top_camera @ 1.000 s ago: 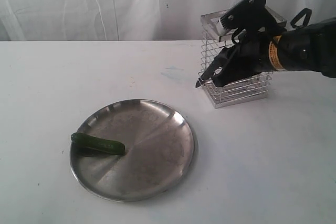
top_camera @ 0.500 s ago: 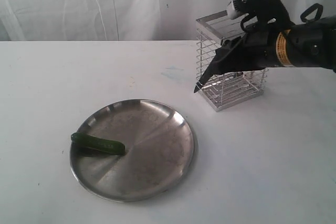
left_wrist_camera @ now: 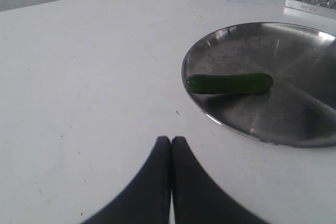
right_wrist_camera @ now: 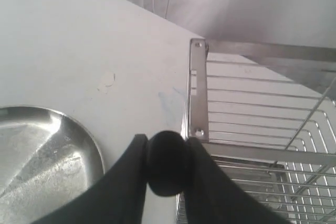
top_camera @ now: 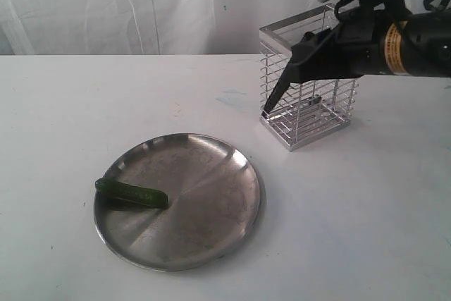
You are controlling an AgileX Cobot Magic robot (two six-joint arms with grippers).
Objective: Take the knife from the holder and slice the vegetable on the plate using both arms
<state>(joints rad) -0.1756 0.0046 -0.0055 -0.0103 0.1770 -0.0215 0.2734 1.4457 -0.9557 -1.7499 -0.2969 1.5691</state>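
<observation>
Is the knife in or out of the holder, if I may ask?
Out: the knife slants outside the holder bars, its handle between the right jaws.

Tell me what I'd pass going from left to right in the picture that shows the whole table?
Cucumber → plate → wire holder → right arm. The knife overlaps the holder, so it is left out.
</observation>
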